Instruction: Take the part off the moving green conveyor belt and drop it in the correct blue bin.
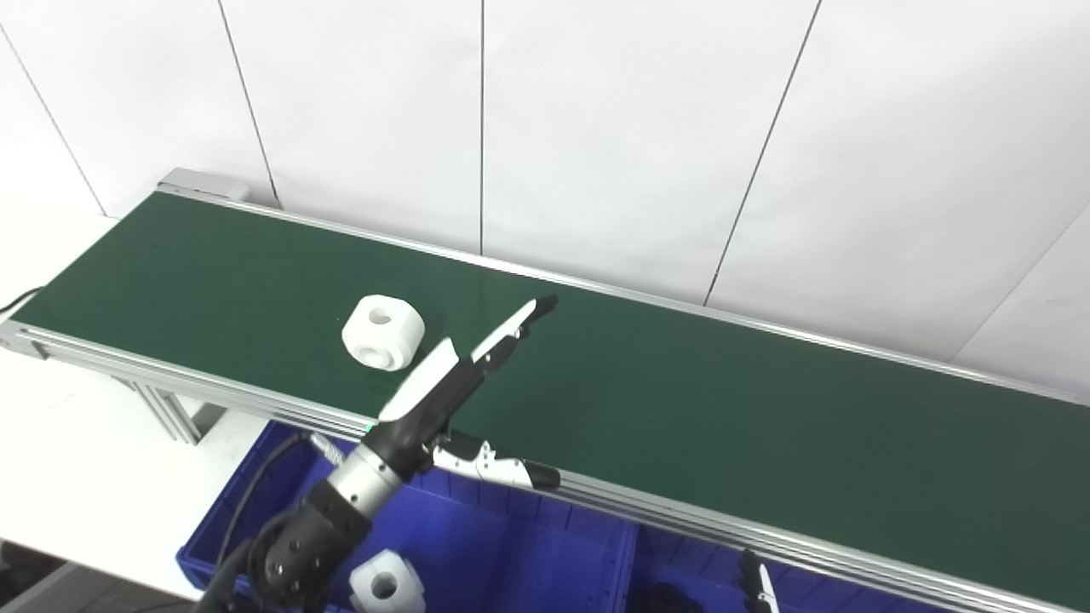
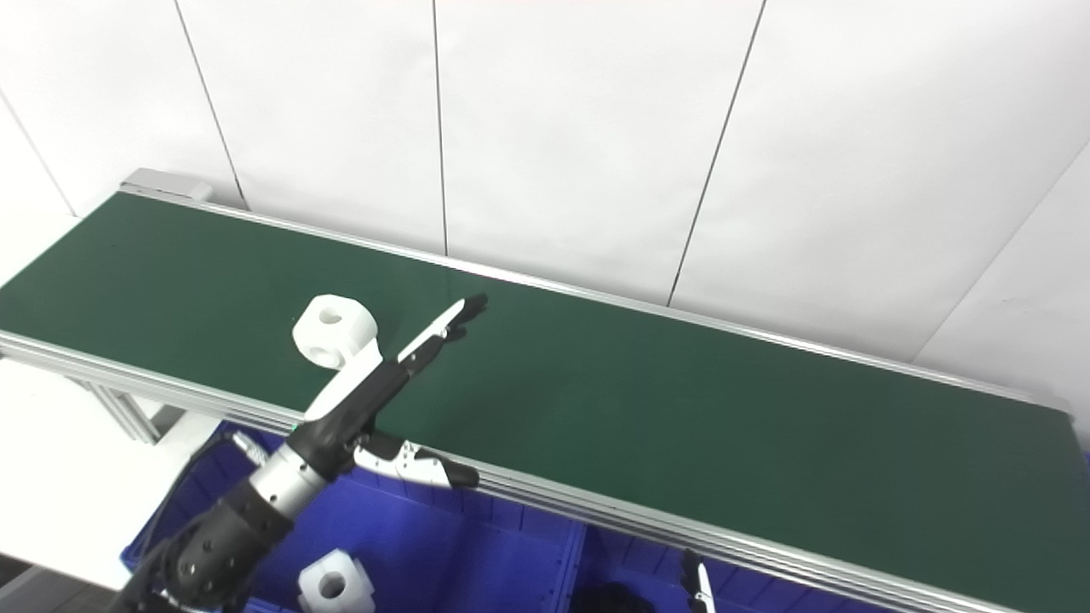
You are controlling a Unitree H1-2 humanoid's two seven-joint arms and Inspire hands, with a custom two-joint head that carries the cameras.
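Reaching over the green conveyor belt (image 1: 681, 400), left hand (image 1: 464, 375) was splayed and empty beside a white part (image 1: 383, 331), another white part (image 1: 387, 584) lay in the blue bin (image 1: 511, 553).

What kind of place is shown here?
Probably a lab or factory sorting station: a green conveyor belt carries a white part, blue bins sit below it, and plain white wall panels stand behind.

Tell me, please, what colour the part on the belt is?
White part, clearest in the left eye view.

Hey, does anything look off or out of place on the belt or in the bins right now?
Nothing stands out. One white part sits intact on the green belt, another lies in the blue bin, and the left hand is open, holding nothing.
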